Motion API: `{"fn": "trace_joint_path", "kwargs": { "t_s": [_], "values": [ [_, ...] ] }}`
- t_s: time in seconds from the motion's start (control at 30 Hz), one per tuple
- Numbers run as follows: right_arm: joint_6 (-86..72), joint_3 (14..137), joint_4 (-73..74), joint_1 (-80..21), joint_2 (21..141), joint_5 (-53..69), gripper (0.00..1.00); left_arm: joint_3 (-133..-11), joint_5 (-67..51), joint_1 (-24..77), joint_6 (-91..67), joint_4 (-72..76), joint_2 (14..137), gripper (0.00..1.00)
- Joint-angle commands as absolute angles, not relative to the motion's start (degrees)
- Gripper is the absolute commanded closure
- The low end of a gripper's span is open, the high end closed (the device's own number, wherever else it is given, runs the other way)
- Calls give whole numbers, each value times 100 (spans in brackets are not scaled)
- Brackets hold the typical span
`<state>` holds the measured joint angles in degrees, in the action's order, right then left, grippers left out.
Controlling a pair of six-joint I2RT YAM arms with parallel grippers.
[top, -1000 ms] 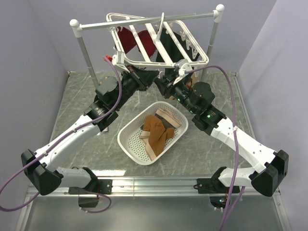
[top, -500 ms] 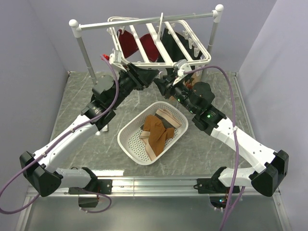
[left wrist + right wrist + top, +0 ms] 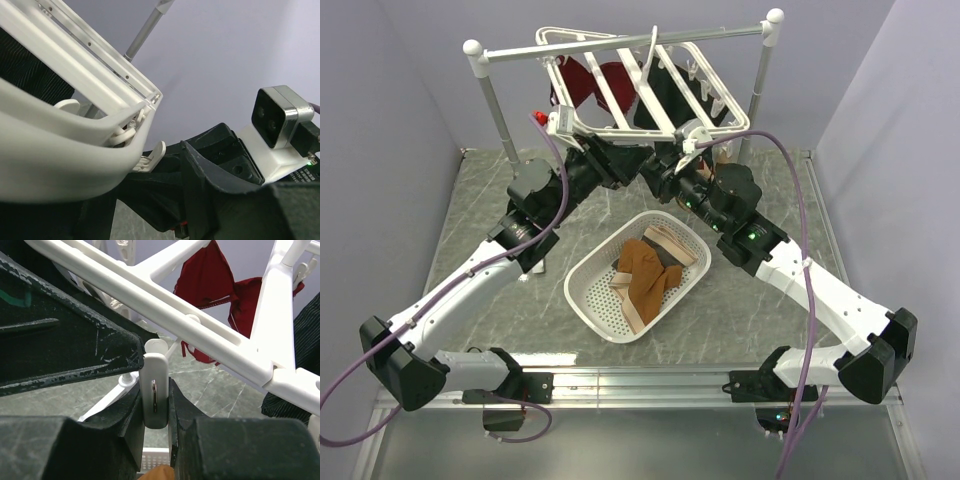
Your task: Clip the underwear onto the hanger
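Observation:
The rust-brown underwear (image 3: 642,266) lies in the white basket (image 3: 590,300) at the table's middle; its tip (image 3: 158,474) shows at the bottom of the right wrist view. The white hanger (image 3: 720,108) hangs from the rail above. My right gripper (image 3: 662,172) (image 3: 154,401) is shut on a dangling white clip (image 3: 154,385) under the hanger's near bar (image 3: 200,332). My left gripper (image 3: 630,160) (image 3: 131,210) faces it just below the hanger's front rim (image 3: 60,150), jaws apart and holding nothing. The same clip (image 3: 153,158) hangs by its right finger (image 3: 215,185).
A grey rail with white ball ends (image 3: 620,44) on two posts carries the hanger. A red garment (image 3: 595,85) (image 3: 215,280) and a dark one (image 3: 665,95) hang from it. A pale striped piece (image 3: 670,245) also lies in the basket. Both arms meet under the hanger.
My left gripper was shut and has opened, staying under the hanger's front rim. The hanger has swung and shifted a little. The right gripper keeps its hold on the clip.

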<state>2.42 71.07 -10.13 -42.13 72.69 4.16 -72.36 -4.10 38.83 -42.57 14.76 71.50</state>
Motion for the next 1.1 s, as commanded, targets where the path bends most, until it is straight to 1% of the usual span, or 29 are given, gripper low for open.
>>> {"fn": "trace_joint_path", "kwargs": {
  "t_s": [0.0, 0.27, 0.5, 0.6, 0.63, 0.7, 0.73, 0.77, 0.8, 0.83, 0.87, 0.93, 0.97, 1.07],
  "values": [
    [228, 7330, -923, -4298, 7269, 650, 100, -7374, -317, 3894, -3947, 1591, 7180, 46],
    [255, 7295, -967, -4324, 7269, 712, 100, -7699, -211, 3920, -3972, 1222, 7426, 47],
    [290, 7339, -923, -4333, 7304, 721, 100, -7726, -193, 3920, -4069, 1476, 7444, 51],
    [299, 7321, -914, -4350, 7304, 721, 100, -7795, -141, 3920, -4052, 1460, 7471, 61],
    [299, 7304, -914, -4351, 7295, 738, 100, -7813, -123, 3903, -4060, 1459, 7479, 71],
    [316, 7312, -888, -4359, 7277, 756, 100, -7805, -114, 3902, -4043, 1441, 7471, 80],
    [308, 7304, -870, -4351, 7277, 747, 100, -7796, -106, 3911, -4043, 1380, 7453, 87],
    [325, 7295, -861, -4359, 7269, 738, 100, -7787, -97, 3894, -4052, 1354, 7444, 90],
    [334, 7286, -853, -4359, 7260, 721, 96, -7770, -79, 3885, -4052, 1319, 7444, 93],
    [334, 7243, -853, -4351, 7242, 712, 90, -7752, -79, 3859, -4069, 1284, 7427, 99],
    [343, 7225, -844, -4351, 7207, 703, 75, -7735, -79, 3850, -4069, 1257, 7409, 100],
    [343, 7155, -747, -4351, 7137, 721, 61, -7699, -114, 3815, -4052, 1231, 7392, 100],
    [334, 7111, -721, -4351, 7111, 703, 50, -7691, -114, 3806, -4043, 1222, 7374, 100],
    [308, 6935, -545, -4263, 6909, 782, 39, -7673, -123, 3788, -3999, 1178, 7365, 100]
  ]
}}
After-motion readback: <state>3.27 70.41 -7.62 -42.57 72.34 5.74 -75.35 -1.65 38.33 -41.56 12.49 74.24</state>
